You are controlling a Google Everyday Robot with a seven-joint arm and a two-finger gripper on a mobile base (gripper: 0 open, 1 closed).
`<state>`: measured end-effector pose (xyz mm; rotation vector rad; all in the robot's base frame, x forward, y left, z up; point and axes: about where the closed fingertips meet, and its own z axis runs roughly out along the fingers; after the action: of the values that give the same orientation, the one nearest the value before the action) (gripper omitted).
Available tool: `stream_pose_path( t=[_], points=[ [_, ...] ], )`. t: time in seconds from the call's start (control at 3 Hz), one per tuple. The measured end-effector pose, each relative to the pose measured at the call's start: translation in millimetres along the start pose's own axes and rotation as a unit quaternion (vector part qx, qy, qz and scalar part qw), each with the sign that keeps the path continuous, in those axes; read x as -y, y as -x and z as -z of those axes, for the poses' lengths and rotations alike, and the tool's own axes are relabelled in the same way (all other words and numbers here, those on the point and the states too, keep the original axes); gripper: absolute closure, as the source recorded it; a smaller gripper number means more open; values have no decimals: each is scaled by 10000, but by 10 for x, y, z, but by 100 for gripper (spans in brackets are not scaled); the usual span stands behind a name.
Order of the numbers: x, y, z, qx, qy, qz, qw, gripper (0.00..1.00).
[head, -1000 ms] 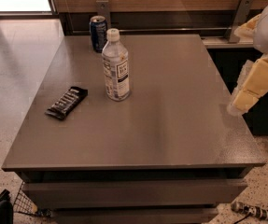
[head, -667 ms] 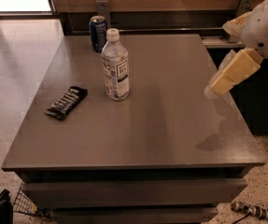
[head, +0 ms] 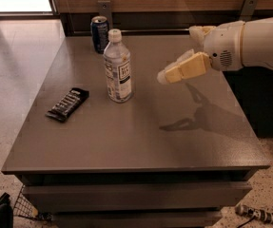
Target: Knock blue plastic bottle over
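The blue plastic bottle (head: 118, 68) is clear and faintly bluish, with a white cap and a white label. It stands upright on the grey table (head: 141, 137), left of centre. My gripper (head: 174, 71) is cream-coloured, on a white arm that reaches in from the right. It hovers above the table, to the right of the bottle at about label height. A clear gap separates it from the bottle.
A short dark-blue soda can (head: 99, 33) stands upright behind the bottle near the table's far edge. A black snack wrapper (head: 68, 104) lies flat to the bottle's left. A wooden wall runs behind the table.
My gripper and arm have swung left from beyond the table's right edge to over the table, closing on the bottle. The bottle, can and wrapper have not moved.
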<state>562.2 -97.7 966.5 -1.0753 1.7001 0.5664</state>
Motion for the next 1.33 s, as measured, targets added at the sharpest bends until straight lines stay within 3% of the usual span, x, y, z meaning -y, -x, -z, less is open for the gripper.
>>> stream_pose_path(
  t=[0.33,0.67,1.0,1.33],
  points=[
    [-47,328,-334,1007,-176,-141,9947,0],
    [-48,305,-328,975,-162,-145,9950,0],
    [-103,223,-539,1056,-148,-193,9941,0],
    [-141,105,-776,1312,-206,-311,9907,0]
  ],
)
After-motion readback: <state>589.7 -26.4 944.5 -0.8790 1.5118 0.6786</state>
